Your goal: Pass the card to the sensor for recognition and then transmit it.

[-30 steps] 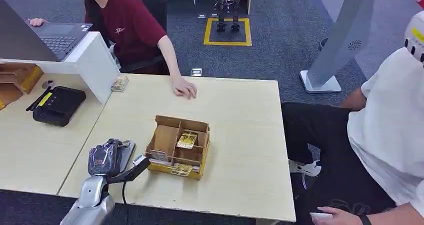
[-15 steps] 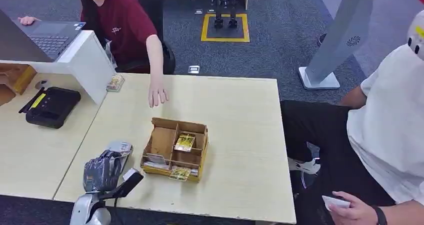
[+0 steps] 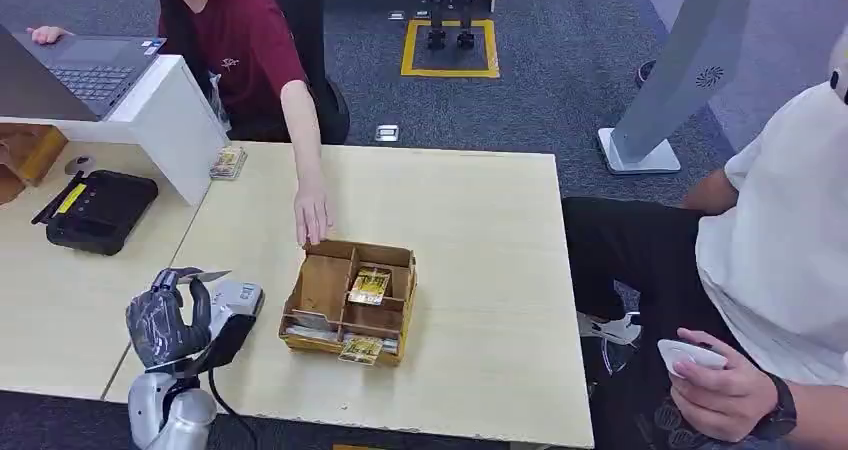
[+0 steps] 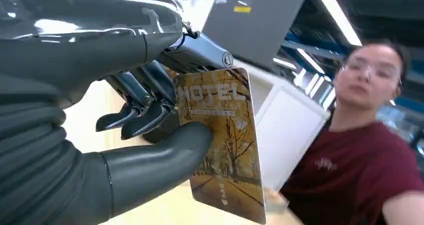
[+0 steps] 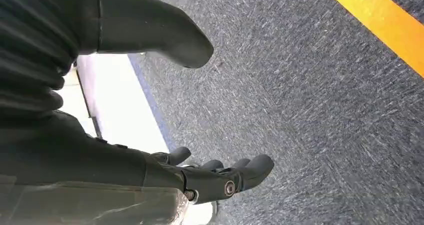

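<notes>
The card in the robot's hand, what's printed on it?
The card shows golden autumn trees along a road, with "HOTEL" lettered at one end; clearest in the left wrist view.

A golden hotel card (image 4: 222,145) printed with autumn trees is pinched in the left robot hand (image 3: 170,320), above the table edge.

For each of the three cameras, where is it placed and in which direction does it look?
Head view: high on the body, looking down at the table; left hand shows.
Left wrist view: behind the left hand, facing the person; it pinches the card.
Right wrist view: behind the right hand, facing carpet.
Shared: card, person.
</notes>
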### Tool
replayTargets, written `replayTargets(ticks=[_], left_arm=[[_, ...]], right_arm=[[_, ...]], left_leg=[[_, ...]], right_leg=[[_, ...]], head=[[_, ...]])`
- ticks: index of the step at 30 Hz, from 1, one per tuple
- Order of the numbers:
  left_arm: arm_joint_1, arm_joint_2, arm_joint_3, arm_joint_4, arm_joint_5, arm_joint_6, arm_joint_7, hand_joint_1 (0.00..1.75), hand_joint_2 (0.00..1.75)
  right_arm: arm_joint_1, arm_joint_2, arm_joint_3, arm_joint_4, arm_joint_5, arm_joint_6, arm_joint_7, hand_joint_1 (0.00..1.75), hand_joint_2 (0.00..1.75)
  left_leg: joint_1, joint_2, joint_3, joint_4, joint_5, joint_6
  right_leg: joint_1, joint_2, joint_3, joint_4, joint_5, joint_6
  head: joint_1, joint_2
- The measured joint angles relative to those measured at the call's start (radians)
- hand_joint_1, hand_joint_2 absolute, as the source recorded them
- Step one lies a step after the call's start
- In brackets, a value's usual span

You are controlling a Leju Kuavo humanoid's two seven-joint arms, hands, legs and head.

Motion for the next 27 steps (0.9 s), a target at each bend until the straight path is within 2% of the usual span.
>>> replayTargets(ticks=[1,4,6,14,20,27], left_arm=[[-0.011,0.002,-0.008,-0.004,0.005,0.000,0.018,1.75,1.75],[-0.052,0.043,-0.087,-0.018,0.053,-0.001,0.129,1.75,1.75],[-0.081,0.079,-0.143,-0.026,0.063,-0.003,0.166,1.75,1.75],[-0.186,0.156,-0.270,-0.027,0.070,-0.036,0.201,1.75,1.75],[-0.250,0.176,-0.312,-0.009,0.074,-0.046,0.210,1.75,1.75],[-0.261,0.184,-0.330,0.008,0.087,-0.048,0.213,1.75,1.75]], right_arm=[[0.000,0.000,0.001,0.000,0.000,0.000,0.001,0.00,1.75],[0.000,0.000,0.003,0.000,0.000,0.000,0.003,0.00,1.75],[0.001,0.000,0.007,0.000,0.001,0.000,0.003,0.00,1.75],[-0.001,0.000,0.019,0.000,0.009,0.008,0.003,0.00,1.75],[-0.003,0.000,0.021,0.000,0.009,0.013,-0.001,0.00,1.75],[-0.005,0.000,0.021,0.000,0.007,0.013,-0.002,0.00,1.75]], left_leg=[[0.000,0.000,0.000,0.000,0.000,0.000],[0.000,0.001,0.000,0.000,0.000,0.000],[0.000,0.002,-0.001,0.000,0.000,0.001],[0.000,0.002,-0.002,0.002,0.001,0.001],[0.000,0.003,-0.002,0.002,0.001,0.001],[0.000,0.005,-0.002,0.002,0.001,0.001]], right_leg=[[0.000,0.000,0.000,0.000,0.000,0.000],[0.000,0.002,-0.001,0.000,0.001,0.001],[0.000,0.002,-0.001,0.000,0.002,0.001],[0.000,0.002,-0.001,0.000,0.002,0.002],[0.000,0.003,-0.001,0.000,0.002,0.002],[0.000,0.005,-0.002,0.000,0.002,0.002]], head=[[0.000,0.000],[0.000,0.000],[0.000,0.000],[0.000,0.000],[0.000,0.000],[0.000,0.000]])
